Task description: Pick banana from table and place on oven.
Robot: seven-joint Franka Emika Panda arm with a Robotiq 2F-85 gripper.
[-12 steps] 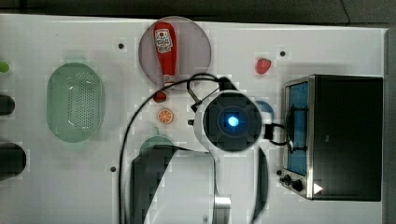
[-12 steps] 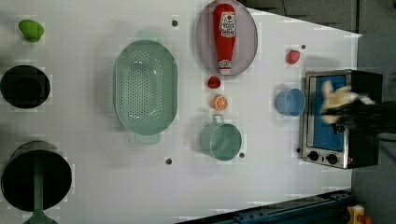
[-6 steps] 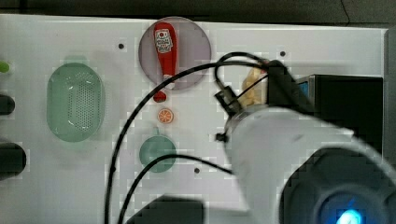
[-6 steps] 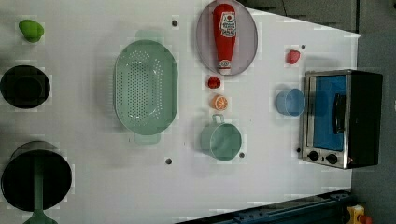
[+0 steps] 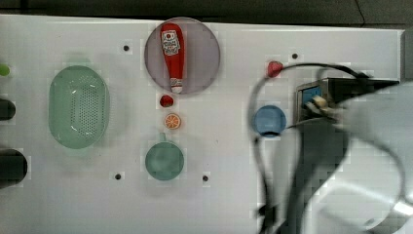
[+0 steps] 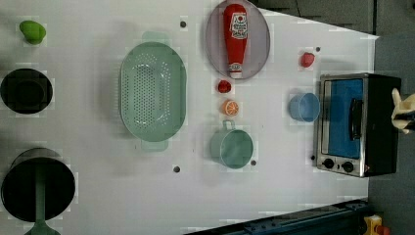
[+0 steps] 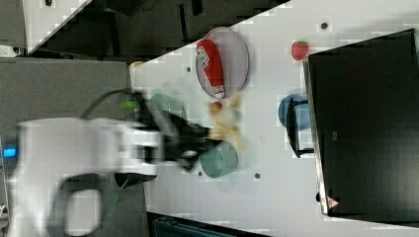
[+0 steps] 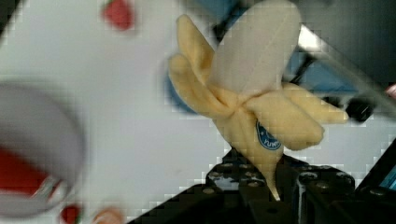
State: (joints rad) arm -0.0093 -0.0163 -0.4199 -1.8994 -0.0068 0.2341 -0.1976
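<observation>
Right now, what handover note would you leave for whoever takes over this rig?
Tool: shut on the banana, gripping its stem end; the fruit is half peeled.
Banana: off the table, carried in the air; the left view shows it at the frame's right edge, past the oven.
Oven: at the table's end beside the blue bowl, door closed.
Done: pick-up and lift.
Left: set the banana on the oven's black top, release, back away.
</observation>
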